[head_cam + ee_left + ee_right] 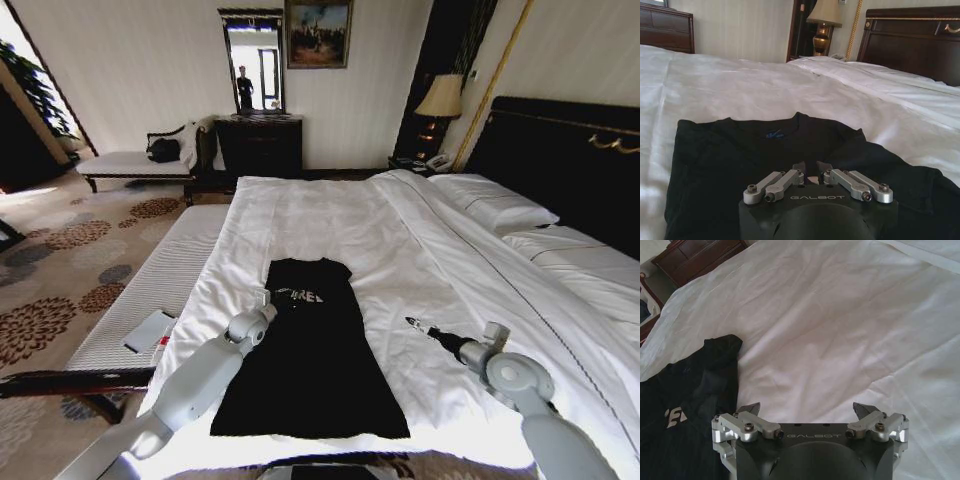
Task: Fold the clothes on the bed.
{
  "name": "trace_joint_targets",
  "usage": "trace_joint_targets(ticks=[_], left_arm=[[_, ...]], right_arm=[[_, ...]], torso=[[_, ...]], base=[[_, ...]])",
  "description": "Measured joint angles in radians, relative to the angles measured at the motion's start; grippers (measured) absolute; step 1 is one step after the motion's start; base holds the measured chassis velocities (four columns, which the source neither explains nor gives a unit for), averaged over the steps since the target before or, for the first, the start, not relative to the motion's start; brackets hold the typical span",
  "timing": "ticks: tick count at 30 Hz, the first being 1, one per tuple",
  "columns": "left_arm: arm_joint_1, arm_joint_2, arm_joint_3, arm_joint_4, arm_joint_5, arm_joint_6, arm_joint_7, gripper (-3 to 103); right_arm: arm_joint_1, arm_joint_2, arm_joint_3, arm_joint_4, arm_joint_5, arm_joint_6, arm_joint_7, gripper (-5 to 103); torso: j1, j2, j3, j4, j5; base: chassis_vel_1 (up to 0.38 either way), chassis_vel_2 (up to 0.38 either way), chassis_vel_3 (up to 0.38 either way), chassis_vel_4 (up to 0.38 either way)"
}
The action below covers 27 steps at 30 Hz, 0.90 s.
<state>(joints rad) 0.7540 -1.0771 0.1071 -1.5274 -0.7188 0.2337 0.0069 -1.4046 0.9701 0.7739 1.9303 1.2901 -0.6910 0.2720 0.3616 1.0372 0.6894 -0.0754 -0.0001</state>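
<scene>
Fingers (pixel 799 176) of the left gripper (pixel 809 172) sit drawn close together, a small gap between their dark tips, low over the chest of the black garment (pixel 312 350); whether they pinch fabric, I cannot tell. In the head view this left gripper (pixel 268 300) rests at the garment's left edge, level with the white lettering (pixel 300 297). The right gripper (pixel 807 410) stands with its jaws spread wide apart over bare white sheet, holding nothing; in the head view it (pixel 415 325) hovers just off the garment's right side, apart from the cloth.

The garment lies flat on the bed (pixel 430 250), near the foot end, on the left half of the mattress. Its long axis runs across the width of the bed, collar pointing toward the far side, hem nearest the robot. Its sleeves look tucked in, so the outline is a narrow strip that widens toward the hem.

Open sheet spreads wide beyond the collar and to the right, up to the pillows (pixel 500 205). On the left, the mattress edge comes close to the garment, with a white-cushioned bench (pixel 160 290) just beside the bed. The hem lies near the side edge nearest the robot.
</scene>
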Motion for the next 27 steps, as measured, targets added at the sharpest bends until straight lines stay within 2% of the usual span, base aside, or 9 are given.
trace_joint_targets(ticks=[2,4,8,10,17,19,22,26,27], left_arm=[[0.017,0.016,-0.014,-0.029,0.012,0.000,0.000,28],[0.028,0.024,-0.020,-0.045,0.016,0.000,0.000,28],[0.059,0.053,-0.069,-0.080,0.015,-0.005,0.000,50],[0.064,0.059,-0.085,-0.083,0.012,-0.006,0.000,50],[0.138,0.113,-0.185,-0.139,-0.026,-0.009,0.000,83],[0.164,0.127,-0.203,-0.158,-0.028,-0.009,0.000,83],[0.246,0.177,-0.261,-0.213,-0.019,-0.018,0.000,97],[0.283,0.206,-0.293,-0.235,-0.014,-0.023,0.000,100],[0.273,0.207,-0.283,-0.230,-0.014,-0.024,0.000,100]], right_arm=[[0.009,0.000,-0.010,-0.003,-0.001,0.000,0.000,100],[0.012,0.000,-0.015,-0.003,-0.003,0.001,0.000,100],[0.018,-0.001,-0.022,-0.004,-0.006,0.004,0.000,100],[0.018,-0.002,-0.023,-0.003,-0.008,0.005,-0.001,100],[0.067,-0.025,-0.059,0.002,-0.012,0.045,-0.021,100],[0.089,-0.033,-0.072,-0.004,-0.002,0.056,-0.028,100],[0.180,-0.061,-0.129,-0.040,0.041,0.068,-0.031,100],[0.261,-0.083,-0.176,-0.072,0.055,0.069,-0.031,100],[0.275,-0.089,-0.181,-0.083,0.058,0.070,-0.031,100]], torso=[[0.000,0.000,0.000,-0.0001,0.0001],[0.000,0.000,0.000,-0.0001,0.0001],[0.000,0.000,0.000,-0.0001,0.0001],[0.000,0.000,0.000,-0.0002,-0.0001],[0.000,0.000,0.000,-0.0003,0.0000],[0.000,0.000,0.000,-0.0003,-0.0001],[0.000,0.000,0.000,0.0002,0.0002],[0.000,0.000,0.000,0.0012,0.0003],[0.000,0.000,0.000,0.0007,0.0003]], base=[[0.000,0.000,0.000,0.000],[0.000,0.000,0.000,0.000],[0.000,0.000,0.000,0.000],[0.000,0.000,0.000,0.000],[0.000,0.000,0.000,0.000],[0.000,0.000,0.000,0.000],[0.000,0.000,0.000,0.000],[0.000,0.000,0.000,0.000],[0.000,0.000,0.000,0.000]])
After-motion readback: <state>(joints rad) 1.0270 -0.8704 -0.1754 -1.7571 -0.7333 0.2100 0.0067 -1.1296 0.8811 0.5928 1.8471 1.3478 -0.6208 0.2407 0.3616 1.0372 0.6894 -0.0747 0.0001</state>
